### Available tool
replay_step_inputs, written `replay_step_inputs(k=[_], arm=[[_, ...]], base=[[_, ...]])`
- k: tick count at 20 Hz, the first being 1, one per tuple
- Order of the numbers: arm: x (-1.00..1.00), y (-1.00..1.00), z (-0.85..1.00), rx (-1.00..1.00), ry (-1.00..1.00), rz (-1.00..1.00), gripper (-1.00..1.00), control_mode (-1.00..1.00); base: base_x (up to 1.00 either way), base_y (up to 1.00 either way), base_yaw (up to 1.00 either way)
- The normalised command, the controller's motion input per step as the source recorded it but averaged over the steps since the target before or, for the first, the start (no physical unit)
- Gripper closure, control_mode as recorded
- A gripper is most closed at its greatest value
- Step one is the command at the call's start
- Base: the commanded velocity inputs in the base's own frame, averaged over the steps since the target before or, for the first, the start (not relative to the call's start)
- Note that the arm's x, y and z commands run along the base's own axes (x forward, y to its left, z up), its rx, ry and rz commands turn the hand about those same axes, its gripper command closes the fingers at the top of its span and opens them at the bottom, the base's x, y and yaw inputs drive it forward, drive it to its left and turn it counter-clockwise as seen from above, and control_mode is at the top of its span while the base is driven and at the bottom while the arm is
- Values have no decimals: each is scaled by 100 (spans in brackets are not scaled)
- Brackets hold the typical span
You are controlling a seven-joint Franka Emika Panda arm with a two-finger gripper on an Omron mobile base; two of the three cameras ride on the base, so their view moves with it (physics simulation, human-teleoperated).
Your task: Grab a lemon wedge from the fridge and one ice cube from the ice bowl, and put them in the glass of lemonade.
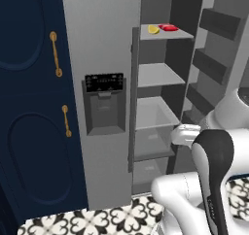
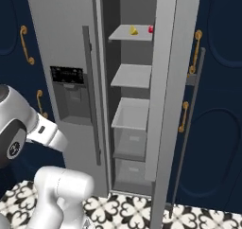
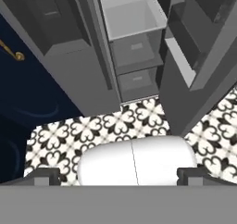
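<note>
Where seen leftward, lemon wedge unhidden

The arm is folded low over its base, elbow bent. The gripper points downward — fingertips set wide apart.

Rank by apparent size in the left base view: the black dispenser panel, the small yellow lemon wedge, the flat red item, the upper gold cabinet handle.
1. Black dispenser panel
2. Upper gold cabinet handle
3. Flat red item
4. Yellow lemon wedge
</note>
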Motion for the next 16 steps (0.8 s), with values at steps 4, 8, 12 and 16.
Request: replay_step_inputs(k=[4,8,12,16], arm=[[0,0,0,0,0,0,-100,100],[0,0,0,0,0,0,-100,100],[0,0,0,0,0,0,-100,100],[0,0,0,0,0,0,-100,100]], base=[[0,-49,-12],[0,-53,-6],[50,-7,-2],[86,0,-1]])
